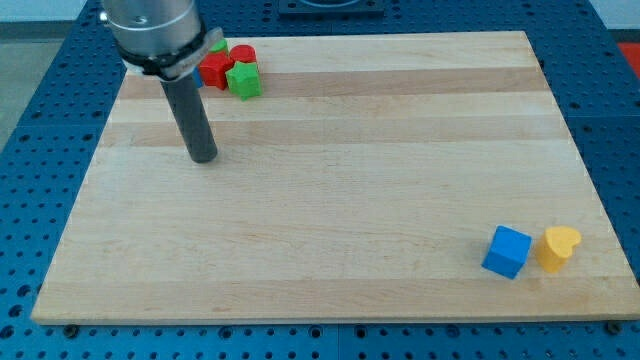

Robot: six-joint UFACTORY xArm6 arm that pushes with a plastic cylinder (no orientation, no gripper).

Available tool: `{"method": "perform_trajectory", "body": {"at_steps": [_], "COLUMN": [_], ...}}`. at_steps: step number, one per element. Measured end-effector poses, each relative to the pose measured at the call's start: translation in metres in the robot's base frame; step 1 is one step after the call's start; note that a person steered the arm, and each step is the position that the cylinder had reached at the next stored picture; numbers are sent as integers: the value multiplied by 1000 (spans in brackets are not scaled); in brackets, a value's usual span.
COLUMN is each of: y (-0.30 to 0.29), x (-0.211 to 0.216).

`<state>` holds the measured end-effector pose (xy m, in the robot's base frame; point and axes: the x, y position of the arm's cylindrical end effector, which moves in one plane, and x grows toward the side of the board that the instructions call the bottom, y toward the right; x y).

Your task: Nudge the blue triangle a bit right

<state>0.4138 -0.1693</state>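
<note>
My tip [204,158] rests on the wooden board [330,180] in its upper left part. Only a bit of the blue triangle shows, beside the red block; the arm's body hides part of the board's top left corner. The other blue block I see is a blue cube [507,251] near the view's bottom right, far from my tip. A yellow heart [558,247] sits just right of the cube.
A cluster sits at the view's top left, just up and right of my tip: a green star [243,80], a red block [214,70], a red cylinder [244,53], and a green block [218,46] and the blue triangle partly hidden by the arm.
</note>
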Motion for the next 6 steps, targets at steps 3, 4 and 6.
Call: {"method": "perform_trajectory", "body": {"at_steps": [3, 4, 6], "y": [-66, -76, -59], "x": [-68, -93, -138]}}
